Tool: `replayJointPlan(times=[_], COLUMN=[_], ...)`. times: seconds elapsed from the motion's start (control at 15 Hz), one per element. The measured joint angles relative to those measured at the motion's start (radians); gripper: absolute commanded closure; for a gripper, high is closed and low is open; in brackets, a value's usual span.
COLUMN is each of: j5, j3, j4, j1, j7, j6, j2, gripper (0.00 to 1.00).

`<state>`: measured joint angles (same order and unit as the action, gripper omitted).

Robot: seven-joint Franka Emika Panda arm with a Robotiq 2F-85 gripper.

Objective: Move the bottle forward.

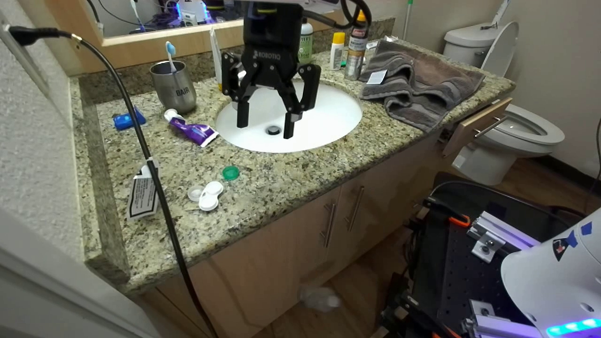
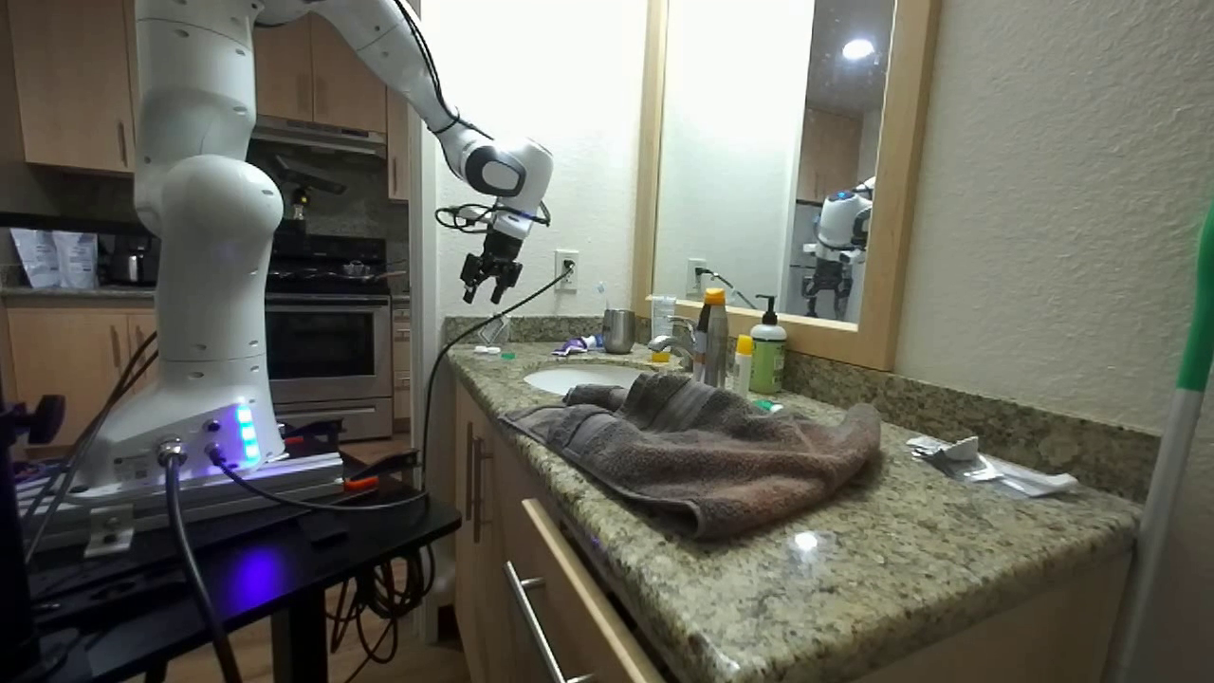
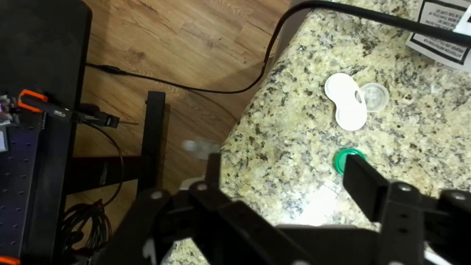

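Note:
A blurred see-through thing with a pale end, which looks like the bottle (image 1: 319, 298), shows low in front of the cabinets in an exterior view. It also shows against the wood floor in the wrist view (image 3: 200, 147), beyond the counter's edge. I cannot tell whether it lies on the floor or is in the air. It is out of sight in the remaining exterior view (image 2: 607, 531). My gripper (image 1: 265, 123) is open and empty above the counter. The gripper also shows open in that remaining exterior view (image 2: 484, 296) and in the wrist view (image 3: 283, 165), apart from the bottle.
On the counter are a grey cup (image 1: 176, 91), purple tube (image 1: 195, 131), white lens case (image 3: 347, 101) and green lid (image 3: 342, 160). A black cable (image 1: 155, 169) hangs over the front edge. Beyond are the sink (image 1: 324, 126), towel (image 2: 721, 455), spray can (image 1: 355, 56) and open drawer (image 2: 579, 598).

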<state>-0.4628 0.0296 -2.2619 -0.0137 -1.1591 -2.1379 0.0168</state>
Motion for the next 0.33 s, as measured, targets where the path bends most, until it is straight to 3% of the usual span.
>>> replayJointPlan(times=[0.07, 0.33], j5=[0.000, 0.000], j3=[0.000, 0.000], j4=[0.000, 0.000], j1=[0.000, 0.000], j7=[0.000, 0.000], j6=[0.000, 0.000], j2=[0.000, 0.000], gripper=[0.07, 0.07])
